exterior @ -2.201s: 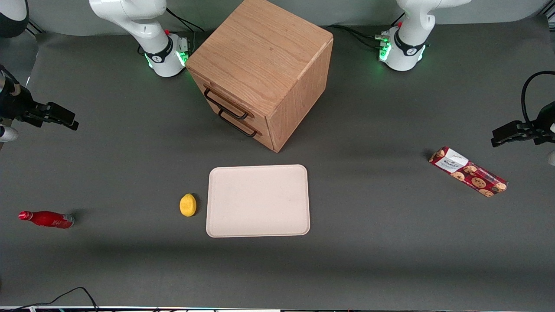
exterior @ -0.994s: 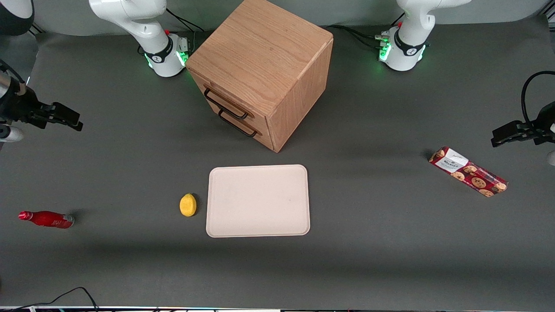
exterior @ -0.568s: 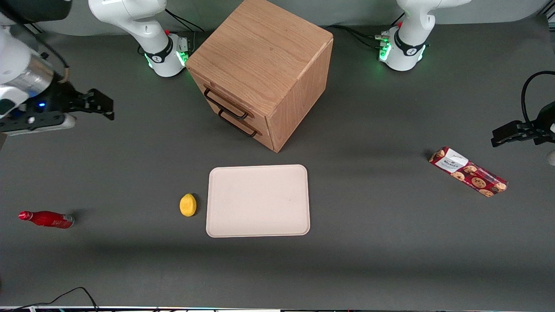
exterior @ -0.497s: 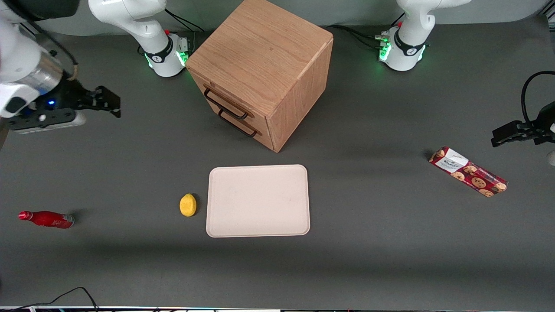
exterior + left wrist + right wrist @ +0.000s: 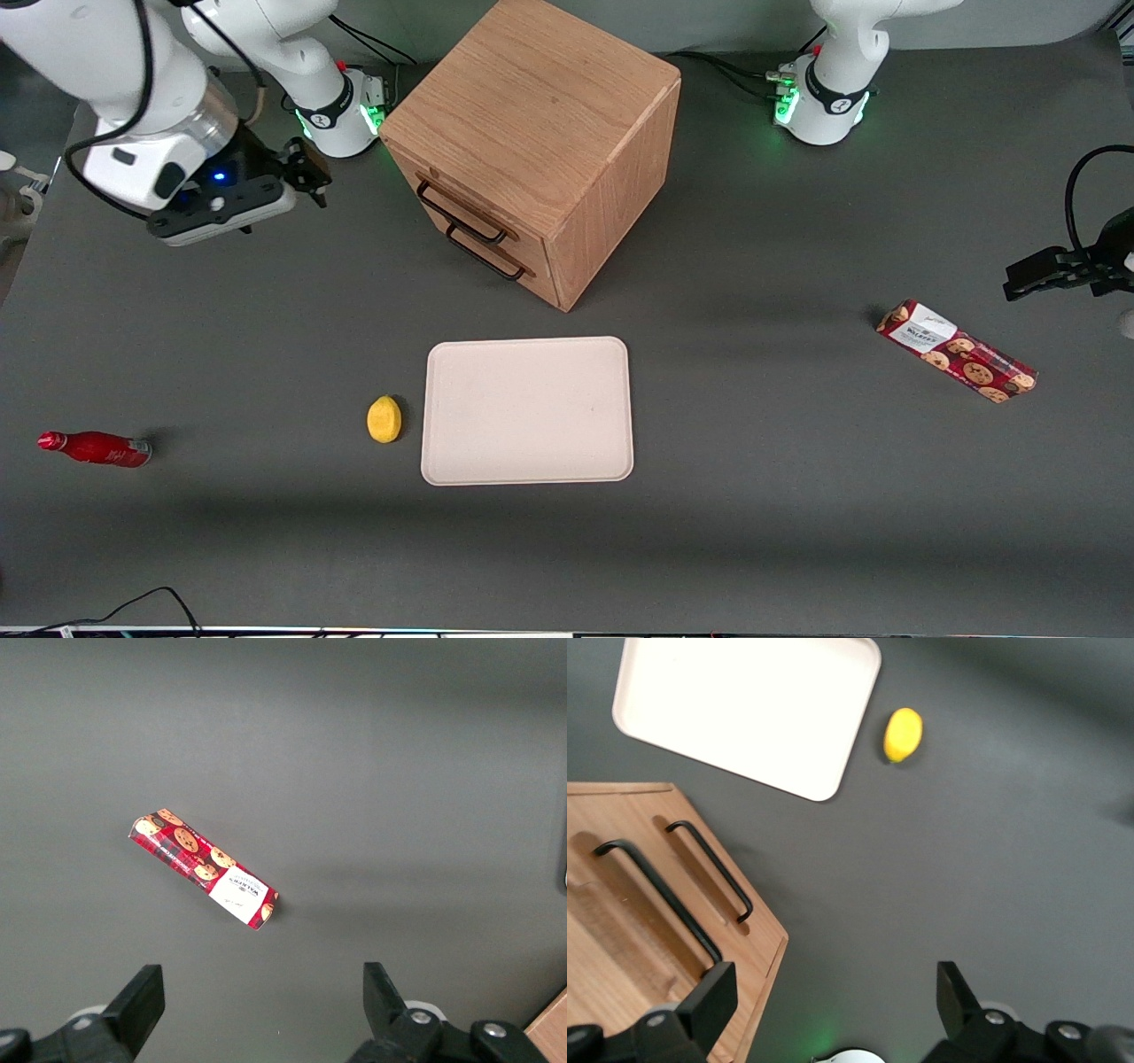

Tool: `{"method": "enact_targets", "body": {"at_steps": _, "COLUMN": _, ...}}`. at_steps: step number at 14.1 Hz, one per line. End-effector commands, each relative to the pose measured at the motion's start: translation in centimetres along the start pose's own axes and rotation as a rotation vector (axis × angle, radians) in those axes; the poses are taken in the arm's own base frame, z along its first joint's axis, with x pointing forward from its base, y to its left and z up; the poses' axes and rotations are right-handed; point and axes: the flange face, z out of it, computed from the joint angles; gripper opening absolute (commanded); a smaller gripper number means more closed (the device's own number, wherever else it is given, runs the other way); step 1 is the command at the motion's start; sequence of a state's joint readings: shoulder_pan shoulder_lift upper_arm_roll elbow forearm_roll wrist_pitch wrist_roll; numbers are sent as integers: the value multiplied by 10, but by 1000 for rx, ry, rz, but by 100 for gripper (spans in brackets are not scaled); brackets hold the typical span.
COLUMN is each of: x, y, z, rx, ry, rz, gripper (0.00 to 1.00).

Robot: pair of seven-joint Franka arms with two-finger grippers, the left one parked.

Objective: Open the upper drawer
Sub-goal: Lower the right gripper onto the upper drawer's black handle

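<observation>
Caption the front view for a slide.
Open gripper hovers beside the cabinet, short of the shut upper drawer's handle.

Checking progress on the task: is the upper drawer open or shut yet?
Shut: the upper drawer sits flush with the cabinet front, handle untouched. The open gripper hovers apart from it, toward the working arm's end.
</observation>
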State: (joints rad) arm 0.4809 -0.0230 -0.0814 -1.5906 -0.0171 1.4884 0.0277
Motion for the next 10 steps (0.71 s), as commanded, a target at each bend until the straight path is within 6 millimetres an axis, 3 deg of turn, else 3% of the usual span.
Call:
{"method": "enact_targets", "body": {"at_steps": 1, "x": 2, "y": -28, "z": 2, "rx": 92, "ry": -20, "rz": -68, "gripper": 100}}
{"method": "enact_targets", "body": {"at_steps": 3, "x": 7, "y": -41, "z": 12, "rx": 164, "ry": -45, "rz": -82, "gripper": 100}}
{"method": "enact_targets", "body": {"at_steps": 6, "x": 10, "y": -76, "z": 23, "rx": 149, "ry": -67, "rz": -162, "gripper": 100}}
{"method": "enact_targets", "body": {"at_steps": 10, "x": 16, "y": -83, "z": 35, "rx": 140, "ry": -87, "rz": -172, "gripper": 100}}
